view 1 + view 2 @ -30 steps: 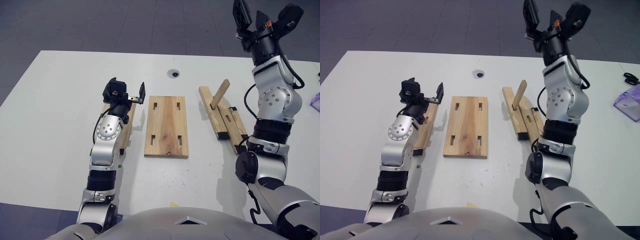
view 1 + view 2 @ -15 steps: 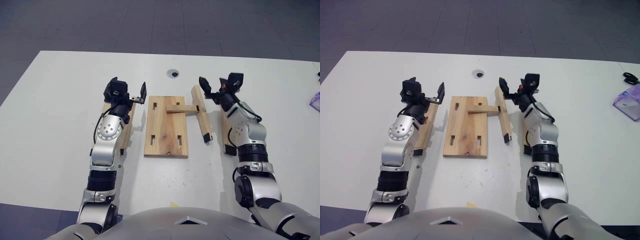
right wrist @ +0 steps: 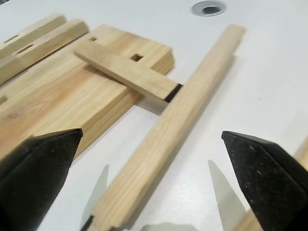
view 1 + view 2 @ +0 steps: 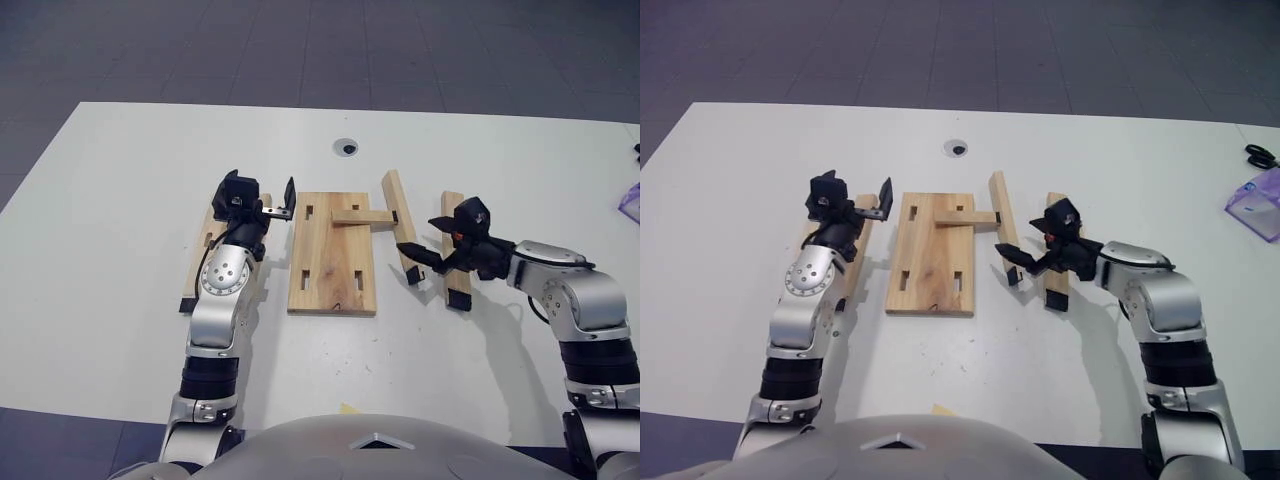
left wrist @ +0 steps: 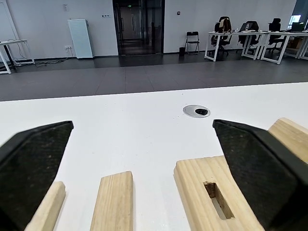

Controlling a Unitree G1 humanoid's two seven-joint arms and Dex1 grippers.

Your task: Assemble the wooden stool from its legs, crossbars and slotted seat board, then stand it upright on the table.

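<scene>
One white table (image 4: 120, 200) holds one slotted seat board (image 4: 332, 255), four legs and one crossbar (image 4: 362, 216) resting on that board. The left gripper (image 4: 260, 190) is wide open and empty over the two left legs (image 4: 195, 265). The right gripper (image 4: 418, 234), open and empty too, hangs between the joined leg (image 4: 398, 215) and the outer leg (image 4: 452, 205).

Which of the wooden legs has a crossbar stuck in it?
The leg just right of the seat board: a crossbar juts from its side and rests on the board. The other legs show none.
</scene>
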